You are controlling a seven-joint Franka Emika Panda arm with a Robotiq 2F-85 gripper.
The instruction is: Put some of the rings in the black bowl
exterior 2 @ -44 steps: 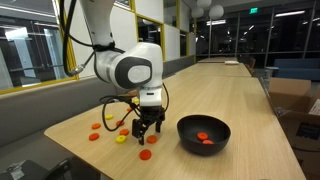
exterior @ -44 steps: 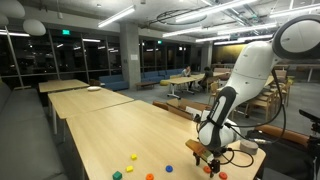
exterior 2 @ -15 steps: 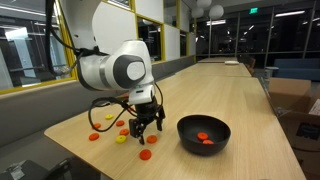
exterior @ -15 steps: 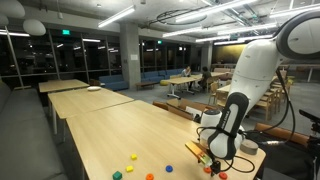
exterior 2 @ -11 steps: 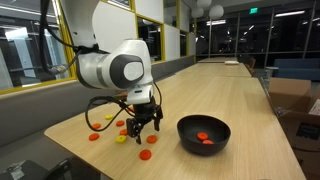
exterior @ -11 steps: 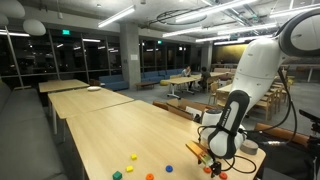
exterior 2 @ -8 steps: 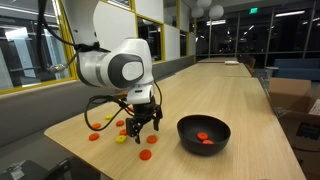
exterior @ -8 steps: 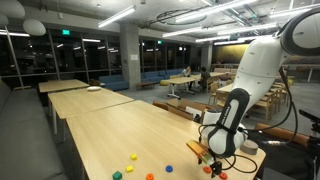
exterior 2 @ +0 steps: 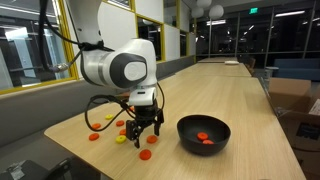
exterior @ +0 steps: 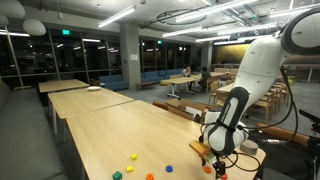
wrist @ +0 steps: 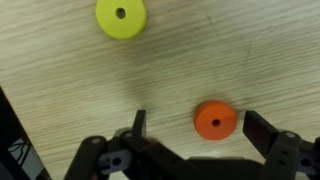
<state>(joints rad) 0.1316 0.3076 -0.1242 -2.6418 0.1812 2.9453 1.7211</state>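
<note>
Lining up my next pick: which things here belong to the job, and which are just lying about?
Job: orange ring, yellow ring, black bowl, open pincer.
Lying about: cardboard box, white dish on the far table.

Indoor hall was lit by ceiling strip lights point(exterior: 116, 17); windows point(exterior: 18, 58) were dark. Desk point(exterior: 105, 128) was evenly bright with a pale sheen. Black bowl point(exterior 2: 203, 136) showed faint rim glare. Exterior views were low-resolution and grainy. Wrist view was soft, slightly blurred; end effector point(wrist: 190, 128) appeared dark, underexposed.
</note>
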